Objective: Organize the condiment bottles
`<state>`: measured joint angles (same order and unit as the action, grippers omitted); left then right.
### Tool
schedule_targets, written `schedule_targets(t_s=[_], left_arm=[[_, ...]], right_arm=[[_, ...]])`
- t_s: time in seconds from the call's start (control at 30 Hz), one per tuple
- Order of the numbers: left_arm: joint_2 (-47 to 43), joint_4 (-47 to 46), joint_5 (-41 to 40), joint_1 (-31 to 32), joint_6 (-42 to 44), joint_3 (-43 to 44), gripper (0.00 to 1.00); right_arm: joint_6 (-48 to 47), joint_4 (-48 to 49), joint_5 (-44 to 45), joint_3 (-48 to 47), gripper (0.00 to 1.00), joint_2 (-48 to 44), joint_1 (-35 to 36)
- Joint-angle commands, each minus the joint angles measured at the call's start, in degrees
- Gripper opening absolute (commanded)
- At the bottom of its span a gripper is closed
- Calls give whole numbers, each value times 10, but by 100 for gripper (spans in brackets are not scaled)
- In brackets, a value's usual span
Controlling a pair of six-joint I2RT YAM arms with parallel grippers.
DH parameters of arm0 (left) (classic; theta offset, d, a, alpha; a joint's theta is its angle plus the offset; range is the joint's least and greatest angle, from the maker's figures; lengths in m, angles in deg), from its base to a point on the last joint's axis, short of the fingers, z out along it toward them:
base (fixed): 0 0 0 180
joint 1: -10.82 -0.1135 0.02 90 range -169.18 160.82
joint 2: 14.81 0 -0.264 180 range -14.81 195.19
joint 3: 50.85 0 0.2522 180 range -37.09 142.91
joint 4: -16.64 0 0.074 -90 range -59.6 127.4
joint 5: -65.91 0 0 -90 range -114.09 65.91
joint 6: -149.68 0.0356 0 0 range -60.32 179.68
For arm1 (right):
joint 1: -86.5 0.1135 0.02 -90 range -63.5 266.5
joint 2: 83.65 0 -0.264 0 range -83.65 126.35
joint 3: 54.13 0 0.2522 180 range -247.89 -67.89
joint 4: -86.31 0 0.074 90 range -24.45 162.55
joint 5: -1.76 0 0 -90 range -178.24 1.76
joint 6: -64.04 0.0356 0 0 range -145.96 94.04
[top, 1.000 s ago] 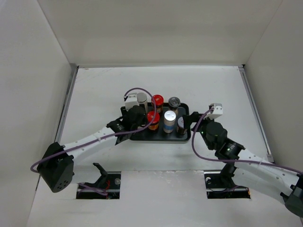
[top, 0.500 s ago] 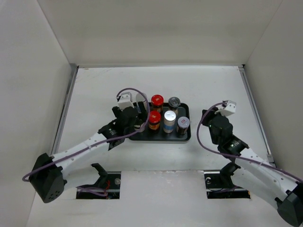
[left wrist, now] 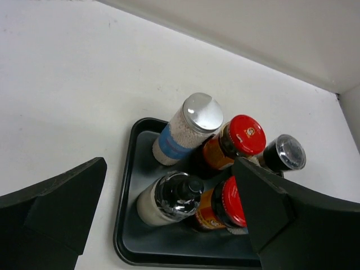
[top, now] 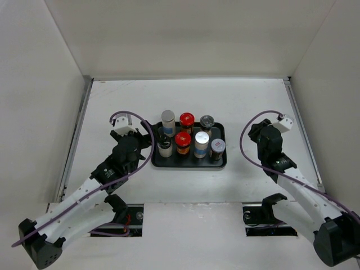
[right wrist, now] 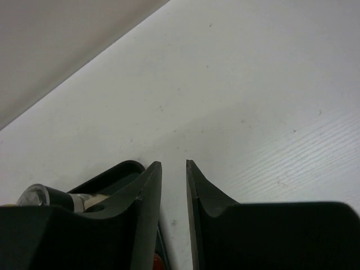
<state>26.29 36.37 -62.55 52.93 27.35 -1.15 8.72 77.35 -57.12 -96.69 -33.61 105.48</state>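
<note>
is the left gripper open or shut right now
Open. In the left wrist view the fingers of the left gripper stand wide apart, holding nothing; the black tray of condiment bottles lies ahead of them.

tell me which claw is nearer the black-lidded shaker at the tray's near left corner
Left. The left claw sits just off the tray's left edge, open toward the black-lidded shaker. The right claw is out past the tray's right end.

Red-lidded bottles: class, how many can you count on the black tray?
2. The back red-lidded bottle stands in the middle of the back row of the black tray; the front red-lidded bottle stands just before it. None appears hidden.
</note>
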Motion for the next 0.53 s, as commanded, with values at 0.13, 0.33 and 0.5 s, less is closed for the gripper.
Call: schedule_targets(t_s=[0.13, 0.33, 0.5], left_arm=[[-53, 33, -7, 12, -24, -35, 100], [-45, 34, 0, 4, -31, -25, 100], [-40, 36, 7, 5, -26, -16, 100]], right_arm=[[36, 3, -15, -38, 67, 18, -16], [27, -1, -37, -49, 77, 2, 1], [57, -6, -26, -18, 78, -13, 20]])
